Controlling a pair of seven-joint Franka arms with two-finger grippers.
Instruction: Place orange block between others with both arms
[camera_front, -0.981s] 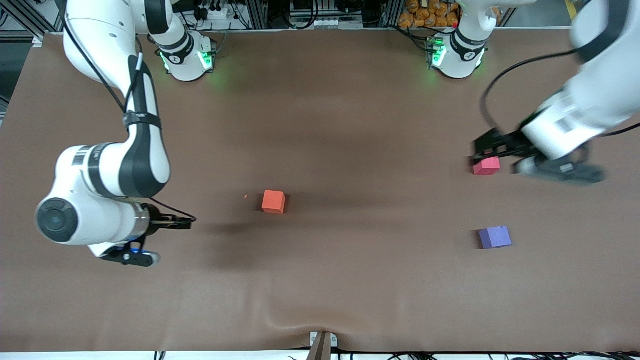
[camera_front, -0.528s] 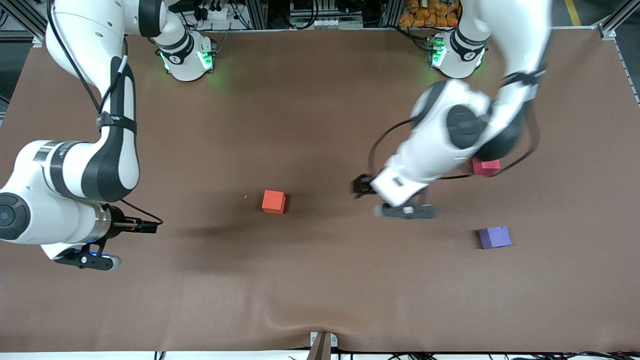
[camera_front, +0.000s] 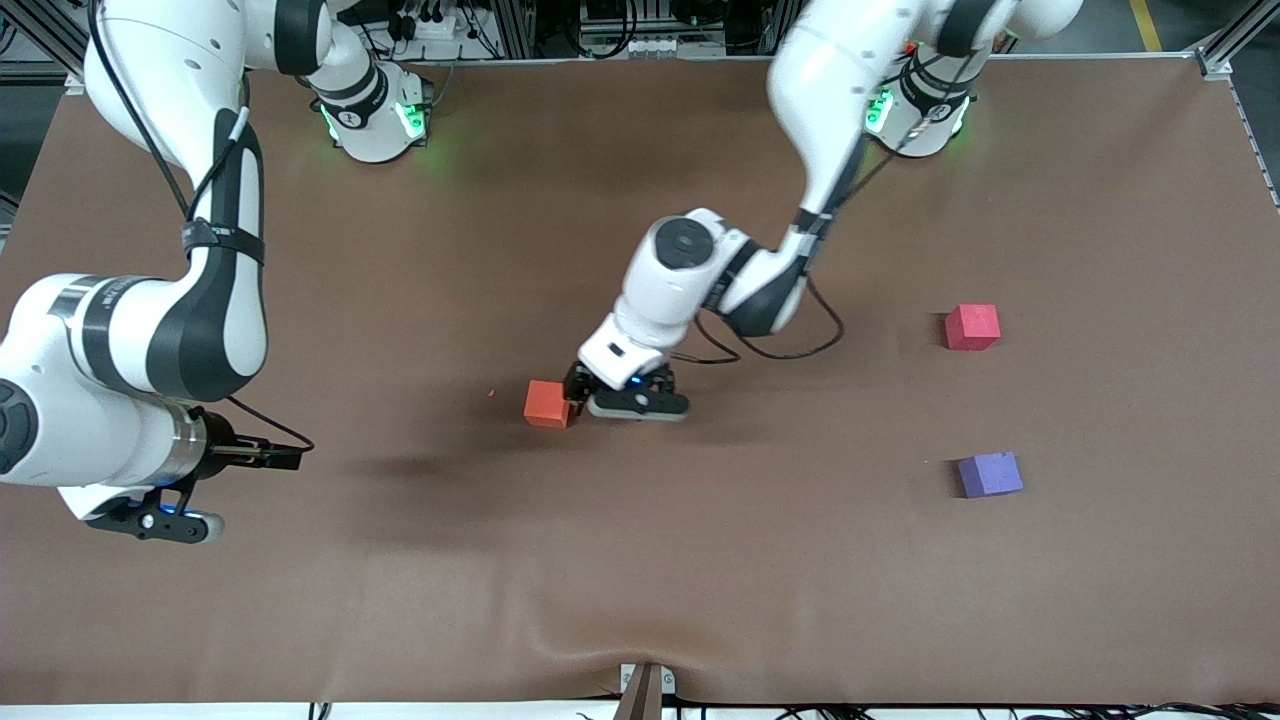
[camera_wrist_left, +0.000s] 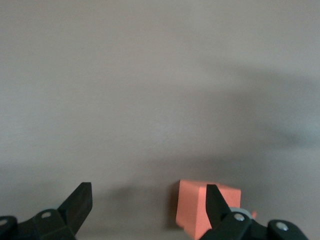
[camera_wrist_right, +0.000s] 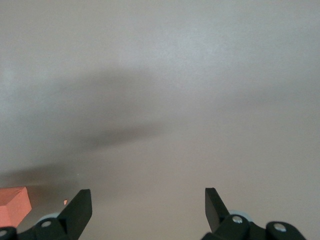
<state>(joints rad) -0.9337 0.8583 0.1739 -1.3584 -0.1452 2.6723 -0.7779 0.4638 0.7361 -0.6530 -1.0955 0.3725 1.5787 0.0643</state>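
The left hand (camera_front: 578, 392) was still coming down with fingers spread, the orange block (camera_front: 547, 403) below and to one side, not between them. Closing like that would probably shut on air above it. The right hand (camera_front: 290, 455) waited, fingers apart too.

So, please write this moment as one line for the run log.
left gripper: open, above small matte orange cube, not around it | right gripper: open, waiting over bare table | red-pink cube, purple-blue cube: apart
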